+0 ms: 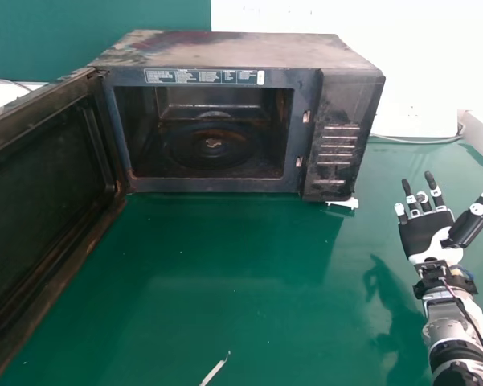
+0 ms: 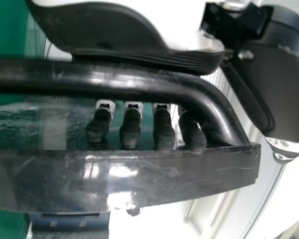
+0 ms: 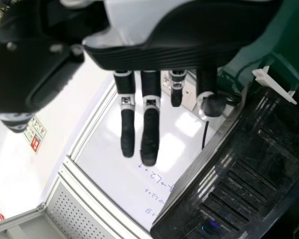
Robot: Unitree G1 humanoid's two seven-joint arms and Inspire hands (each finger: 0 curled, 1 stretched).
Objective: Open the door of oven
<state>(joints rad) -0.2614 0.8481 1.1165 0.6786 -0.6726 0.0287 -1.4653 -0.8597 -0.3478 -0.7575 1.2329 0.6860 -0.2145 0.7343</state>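
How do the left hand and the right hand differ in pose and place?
The left hand has its fingers curled behind the microwave door handle; the right hand has extended fingers and holds nothing. The left hand is at the open door; the right hand is over the green table. Both are black and white.

The microwave oven stands on the worktop. The turntable lies inside the oven, and the control panel is on its front, at the right. The open door extends forward on the oven's left. A cable lies to the oven's right, and a strip lies well before it.
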